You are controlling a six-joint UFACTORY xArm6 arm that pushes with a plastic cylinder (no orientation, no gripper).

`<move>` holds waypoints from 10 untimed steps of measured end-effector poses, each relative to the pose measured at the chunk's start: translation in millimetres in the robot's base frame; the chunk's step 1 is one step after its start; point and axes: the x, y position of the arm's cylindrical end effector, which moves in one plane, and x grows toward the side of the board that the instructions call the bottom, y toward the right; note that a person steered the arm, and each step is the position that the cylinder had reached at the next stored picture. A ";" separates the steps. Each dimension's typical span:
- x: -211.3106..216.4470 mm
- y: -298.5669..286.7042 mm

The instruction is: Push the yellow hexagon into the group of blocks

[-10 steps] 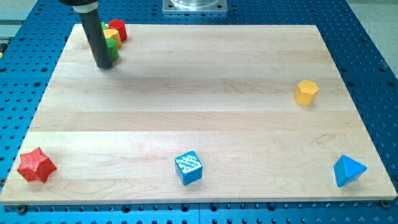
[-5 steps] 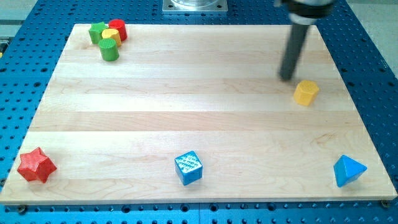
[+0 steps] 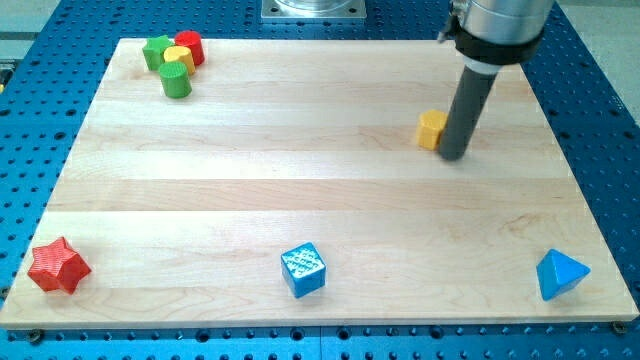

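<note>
Although no pincer is fitted, my tip touches the small yellow plastic hexagon block, judged light, rigid, best pushed centrally on its right face.

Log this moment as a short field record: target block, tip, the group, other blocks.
target: yellow hexagon block, upper right part of the wooden board
tip: my tip right beside the hexagon on the view's right
group: green star block, red cylinder, yellow heart block and green cylinder, clustered at the top left corner
others: red star block bottom left, blue cube bottom centre, blue pyramid block bottom right
</note>
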 end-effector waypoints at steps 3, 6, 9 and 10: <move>-52.4 -105.6; -15.2 -56.3; -33.2 -153.9; -16.6 -202.6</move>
